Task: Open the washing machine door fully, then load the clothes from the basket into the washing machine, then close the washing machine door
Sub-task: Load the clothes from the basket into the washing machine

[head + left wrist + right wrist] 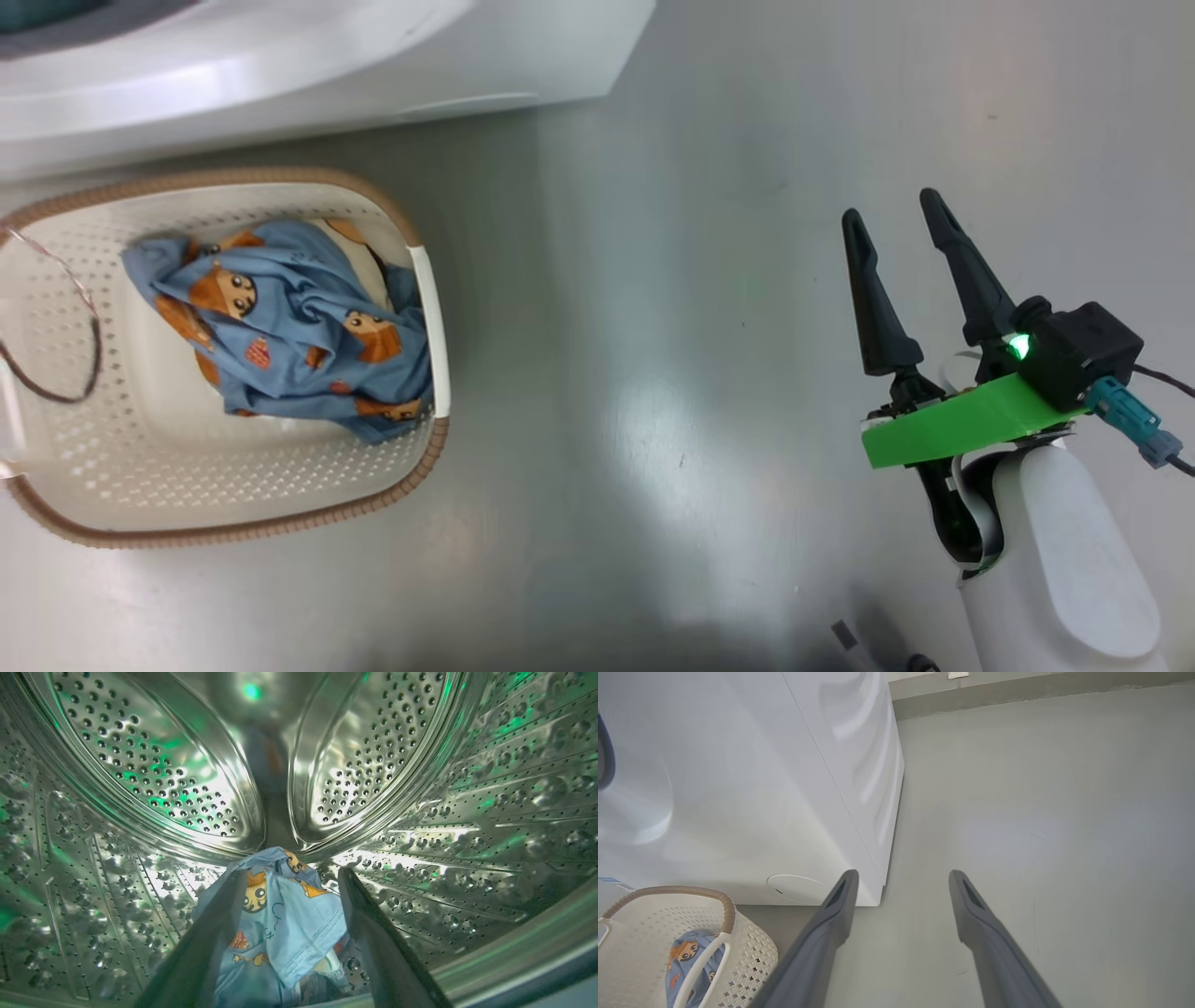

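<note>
Deep inside the washing machine's perforated steel drum (pixel 154 779), my left gripper (pixel 293 875) stands open. A light blue garment (pixel 285 914) with orange cartoon figures lies loose between its spread fingers on the drum floor. More of the clothes (pixel 299 327) sit bunched in the cream basket (pixel 187 467) at the left, also seen as clothes (pixel 686 956) in the basket (pixel 752 952). My right gripper (pixel 893 210) hangs open over bare floor to the right, fingers (pixel 840 900) empty. The washing machine (pixel 280 65) stands behind the basket. The washing machine door is out of view.
The machine's white front (pixel 738 788) with its round filter cap (pixel 798 887) ends at a corner just left of my right gripper. Grey floor (pixel 653 327) spreads between basket and right arm. A thin dark cable (pixel 89 317) loops over the basket's left side.
</note>
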Robot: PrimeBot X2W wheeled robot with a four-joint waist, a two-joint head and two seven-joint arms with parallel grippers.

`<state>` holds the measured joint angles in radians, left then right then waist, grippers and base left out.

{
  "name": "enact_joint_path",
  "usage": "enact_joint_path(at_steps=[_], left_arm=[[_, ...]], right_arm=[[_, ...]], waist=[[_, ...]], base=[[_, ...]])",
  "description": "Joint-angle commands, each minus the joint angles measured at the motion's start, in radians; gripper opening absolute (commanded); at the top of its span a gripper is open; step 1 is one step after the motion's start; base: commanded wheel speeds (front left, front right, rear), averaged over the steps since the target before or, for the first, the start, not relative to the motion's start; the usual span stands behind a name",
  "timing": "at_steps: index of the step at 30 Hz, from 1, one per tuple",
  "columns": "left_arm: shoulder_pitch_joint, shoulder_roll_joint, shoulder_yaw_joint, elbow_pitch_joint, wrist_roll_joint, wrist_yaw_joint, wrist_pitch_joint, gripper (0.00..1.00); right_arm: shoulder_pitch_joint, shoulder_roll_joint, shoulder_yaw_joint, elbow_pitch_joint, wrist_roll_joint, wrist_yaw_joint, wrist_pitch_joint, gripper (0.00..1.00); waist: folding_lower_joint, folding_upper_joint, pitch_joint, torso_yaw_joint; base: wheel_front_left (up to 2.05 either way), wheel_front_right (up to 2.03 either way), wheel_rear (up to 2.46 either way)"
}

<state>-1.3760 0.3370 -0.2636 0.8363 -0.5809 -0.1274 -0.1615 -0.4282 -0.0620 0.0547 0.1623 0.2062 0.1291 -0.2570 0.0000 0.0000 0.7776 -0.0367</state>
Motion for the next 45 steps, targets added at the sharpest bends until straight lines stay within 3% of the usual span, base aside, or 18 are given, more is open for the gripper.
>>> enact_joint_path(at_steps=[1,26,37,45], left_arm=[[0.036,0.048,0.009,-0.044,0.004,0.005,-0.014,1.00],[0.684,0.033,0.067,-0.593,-0.023,0.188,-0.091,1.00],[0.941,0.036,0.097,-0.759,0.057,0.265,-0.099,1.00],[1.148,0.008,0.154,-0.838,0.105,0.307,-0.100,1.00]], right_arm=[[0.043,0.012,0.021,-0.015,-0.014,0.002,-0.005,1.00],[0.136,0.012,0.017,0.032,-0.018,0.002,-0.005,1.00],[0.185,0.012,0.017,0.045,-0.022,0.002,-0.005,1.00],[0.222,0.012,0.023,0.046,-0.022,0.002,-0.005,1.00]], waist=[[0.0000,0.0000,-0.030,0.012],[0.0000,0.0000,-0.317,0.035],[0.0000,0.0000,-0.450,0.026],[0.0000,0.0000,-0.542,0.002]], base=[[0.00,0.00,0.00],[0.00,0.00,0.00],[0.00,0.00,0.00],[0.00,0.00,0.00]])
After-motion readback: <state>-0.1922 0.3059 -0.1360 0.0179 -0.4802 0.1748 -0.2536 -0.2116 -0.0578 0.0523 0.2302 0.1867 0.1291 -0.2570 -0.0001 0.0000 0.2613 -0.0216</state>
